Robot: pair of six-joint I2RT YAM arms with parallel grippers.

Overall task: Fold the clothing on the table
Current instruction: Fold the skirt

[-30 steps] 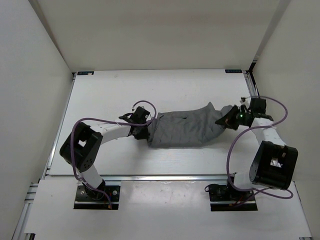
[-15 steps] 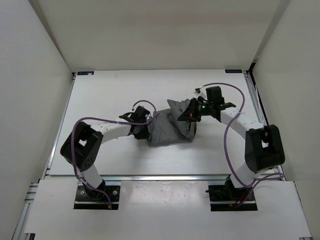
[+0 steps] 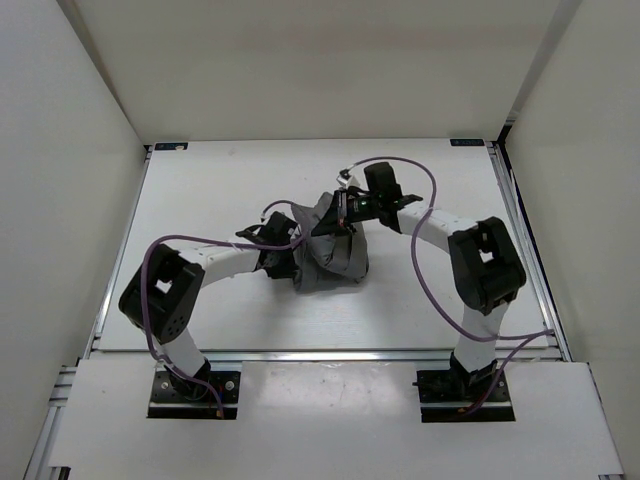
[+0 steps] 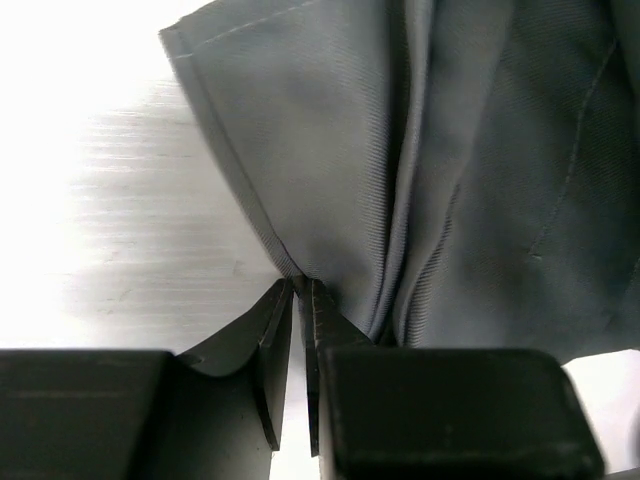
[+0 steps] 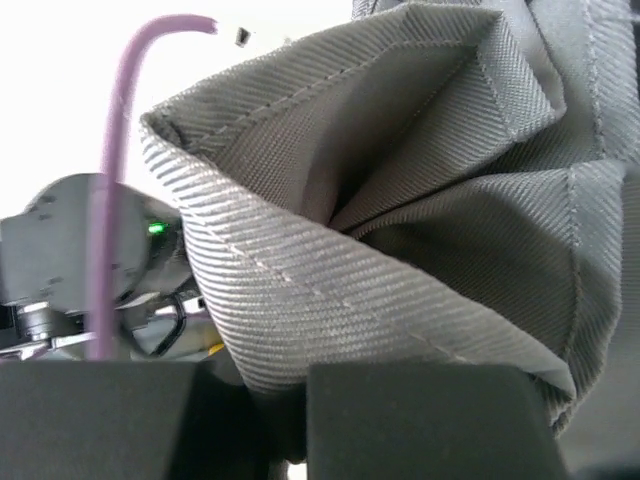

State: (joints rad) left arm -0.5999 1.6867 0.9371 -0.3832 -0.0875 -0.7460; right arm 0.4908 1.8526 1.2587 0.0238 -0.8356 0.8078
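The dark grey clothing (image 3: 335,262) lies bunched in the middle of the white table (image 3: 220,190), its right end lifted and doubled over to the left. My left gripper (image 3: 290,255) sits low at the garment's left edge. In the left wrist view it (image 4: 300,290) is shut on the hem of the clothing (image 4: 450,150). My right gripper (image 3: 335,215) hangs above the pile's top left, shut on the raised end. In the right wrist view, folds of the clothing (image 5: 400,200) rise from between the fingers of this gripper (image 5: 290,400).
White walls close the table in on three sides. Metal rails (image 3: 120,270) run along its edges. Purple cables (image 3: 400,165) loop off both arms. In the right wrist view, part of the left arm (image 5: 80,260) with a green light shows close behind the cloth.
My right gripper has swept from the table's right side to the left, carrying the clothing's right end over the rest. The garment went from spread out to doubled up. The left arm stayed put.
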